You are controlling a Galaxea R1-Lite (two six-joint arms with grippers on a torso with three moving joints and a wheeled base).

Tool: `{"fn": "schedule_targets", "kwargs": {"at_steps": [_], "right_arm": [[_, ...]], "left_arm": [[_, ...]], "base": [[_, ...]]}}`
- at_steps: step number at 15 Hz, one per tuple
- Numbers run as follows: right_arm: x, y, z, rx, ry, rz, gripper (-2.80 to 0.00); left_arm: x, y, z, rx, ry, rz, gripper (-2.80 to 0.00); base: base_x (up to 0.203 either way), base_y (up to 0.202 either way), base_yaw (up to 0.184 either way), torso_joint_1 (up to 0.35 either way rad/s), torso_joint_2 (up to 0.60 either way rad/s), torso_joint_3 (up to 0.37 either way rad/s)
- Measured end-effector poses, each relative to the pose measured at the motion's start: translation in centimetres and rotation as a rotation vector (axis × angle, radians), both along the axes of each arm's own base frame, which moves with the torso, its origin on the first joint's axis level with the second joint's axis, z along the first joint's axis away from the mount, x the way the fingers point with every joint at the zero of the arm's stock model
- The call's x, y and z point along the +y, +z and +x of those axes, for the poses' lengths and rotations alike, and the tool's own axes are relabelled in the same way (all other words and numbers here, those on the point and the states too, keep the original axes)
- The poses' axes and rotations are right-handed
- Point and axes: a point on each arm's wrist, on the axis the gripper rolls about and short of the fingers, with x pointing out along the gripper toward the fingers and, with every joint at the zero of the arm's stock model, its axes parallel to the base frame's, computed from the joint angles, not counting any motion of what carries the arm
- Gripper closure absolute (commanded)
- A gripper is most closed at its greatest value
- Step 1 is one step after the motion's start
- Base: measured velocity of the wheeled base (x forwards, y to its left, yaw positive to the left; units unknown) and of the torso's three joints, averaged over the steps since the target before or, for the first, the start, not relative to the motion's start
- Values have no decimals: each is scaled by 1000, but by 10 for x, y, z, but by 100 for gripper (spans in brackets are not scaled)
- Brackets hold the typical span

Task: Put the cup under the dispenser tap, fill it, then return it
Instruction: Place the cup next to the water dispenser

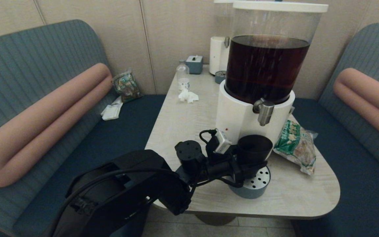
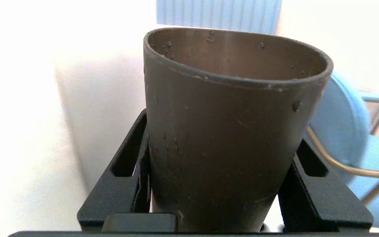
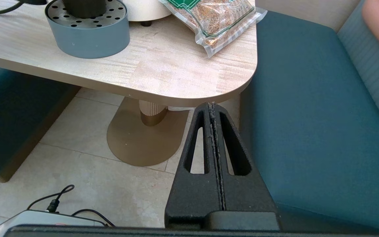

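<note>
A café or restaurant booth: padded teal seats point(image 1: 38, 75) flank the table point(image 1: 183, 118), which carries a big drink dispenser point(image 1: 262, 75).

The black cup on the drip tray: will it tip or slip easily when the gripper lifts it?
The cup looks like thin plastic and seems empty, so probably light. It tapers toward its base, so it may tip if nudged. Droplets on its wall could make it slippery between the left gripper fingers.
</note>
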Motion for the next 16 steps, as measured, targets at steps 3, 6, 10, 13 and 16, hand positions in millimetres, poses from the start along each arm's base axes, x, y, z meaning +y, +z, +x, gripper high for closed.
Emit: {"fn": "schedule_targets", "kwargs": {"at_steps": [3, 6, 10, 13, 16], "right_arm": [[0, 0, 0, 0, 0, 0, 0], [0, 0, 0, 0, 0, 0, 0], [0, 0, 0, 0, 0, 0, 0], [0, 0, 0, 0, 0, 0, 0], [0, 0, 0, 0, 0, -1, 0]], "left_arm": [[9, 3, -11, 34, 7, 23, 0], [15, 13, -16, 52, 18, 26, 0], [36, 28, -17, 71, 73, 18, 0], [58, 35, -11, 78, 126, 17, 0], [91, 40, 3, 77, 206, 21, 0]], "base": [[0, 0, 0, 0, 0, 0], [0, 0, 0, 0, 0, 0], [0, 0, 0, 0, 0, 0], [0, 0, 0, 0, 0, 0], [0, 0, 0, 0, 0, 0]]}}
